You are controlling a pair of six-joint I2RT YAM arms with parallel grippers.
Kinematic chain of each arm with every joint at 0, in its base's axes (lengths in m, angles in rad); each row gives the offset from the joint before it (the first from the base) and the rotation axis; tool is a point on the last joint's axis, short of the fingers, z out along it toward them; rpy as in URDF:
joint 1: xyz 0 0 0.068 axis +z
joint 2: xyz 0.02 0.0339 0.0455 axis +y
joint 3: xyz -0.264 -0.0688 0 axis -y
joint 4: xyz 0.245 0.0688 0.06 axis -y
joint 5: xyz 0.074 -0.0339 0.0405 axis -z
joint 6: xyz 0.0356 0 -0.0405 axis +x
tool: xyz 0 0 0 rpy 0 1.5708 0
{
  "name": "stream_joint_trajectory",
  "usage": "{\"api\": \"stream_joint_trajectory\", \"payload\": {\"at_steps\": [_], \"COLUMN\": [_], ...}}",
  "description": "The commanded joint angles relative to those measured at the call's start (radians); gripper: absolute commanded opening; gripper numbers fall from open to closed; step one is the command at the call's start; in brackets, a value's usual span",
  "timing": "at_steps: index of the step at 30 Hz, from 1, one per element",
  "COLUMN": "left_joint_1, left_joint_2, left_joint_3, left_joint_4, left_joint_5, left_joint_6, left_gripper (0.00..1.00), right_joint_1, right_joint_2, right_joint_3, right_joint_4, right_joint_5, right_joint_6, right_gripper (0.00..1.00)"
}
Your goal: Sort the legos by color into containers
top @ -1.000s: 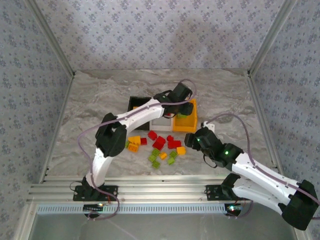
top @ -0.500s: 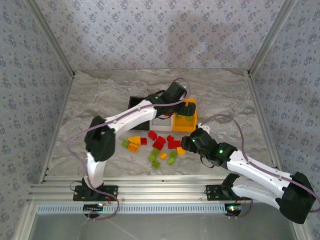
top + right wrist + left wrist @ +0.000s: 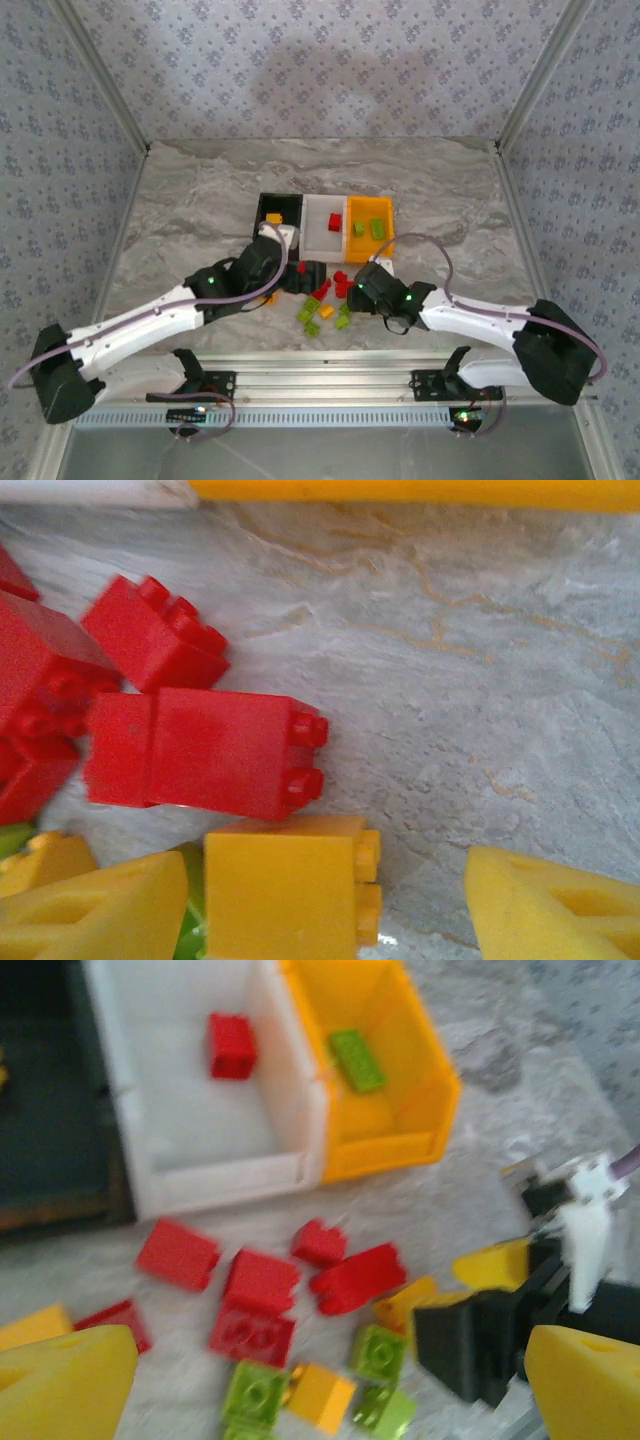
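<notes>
Between right fingers (image 3: 560, 905), orange-yellow lego (image 3: 285, 885) (studs sideways), red lego (image 3: 200, 750) beside

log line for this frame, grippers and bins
left gripper: open, empty, over loose legos | right gripper: open, straddling orange-yellow lego | white bin: red lego | orange-yellow bin: green legos

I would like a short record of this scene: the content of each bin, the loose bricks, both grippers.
black bin: one yellow brick
white bin: one red brick
orange-yellow bin: green bricks
loose bricks: red, green, orange-yellow, on the table before the bins
left gripper: open, above the loose bricks
right gripper: open around one orange-yellow brick
</notes>
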Motion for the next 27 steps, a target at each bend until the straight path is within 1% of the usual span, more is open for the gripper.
{"api": "stream_joint_trajectory", "payload": {"at_steps": [1, 4, 6, 11, 13, 16, 19, 22, 27], "left_joint_1": [-0.005, -0.003, -0.003, -0.002, 0.000, 0.001, 0.003, 0.003, 0.004], "left_joint_2": [-0.090, -0.172, -0.216, -0.290, -0.310, -0.332, -0.347, -0.361, -0.410], "left_joint_3": [-0.082, -0.145, -0.170, -0.207, -0.220, -0.227, -0.228, -0.241, -0.286], "left_joint_4": [-0.059, -0.096, -0.113, -0.176, -0.191, -0.239, -0.295, -0.350, -0.371], "left_joint_5": [-0.090, -0.131, -0.146, -0.214, -0.233, -0.273, -0.312, -0.334, -0.321], "left_joint_6": [-0.094, -0.143, -0.156, -0.185, -0.189, -0.202, -0.220, -0.252, -0.285], "left_gripper": [1.00, 1.00, 0.99, 0.99, 0.99, 0.99, 1.00, 0.99, 0.99], "right_joint_1": [0.003, 0.002, 0.002, -0.001, -0.001, -0.002, -0.004, -0.001, 0.024], "right_joint_2": [0.053, 0.092, 0.103, 0.084, 0.045, -0.034, -0.076, -0.013, 0.240], "right_joint_3": [0.036, 0.043, 0.040, 0.026, 0.026, 0.053, 0.123, 0.243, 0.530], "right_joint_4": [0.005, 0.006, 0.006, -0.006, -0.022, -0.066, -0.088, -0.080, -0.038], "right_joint_5": [0.028, 0.023, 0.023, 0.035, 0.041, 0.039, -0.001, -0.056, -0.118], "right_joint_6": [-0.001, 0.003, 0.007, 0.020, 0.011, -0.028, -0.084, -0.132, -0.246], "right_gripper": [0.73, 0.68, 0.64, 0.45, 0.40, 0.37, 0.37, 0.36, 0.37]}}
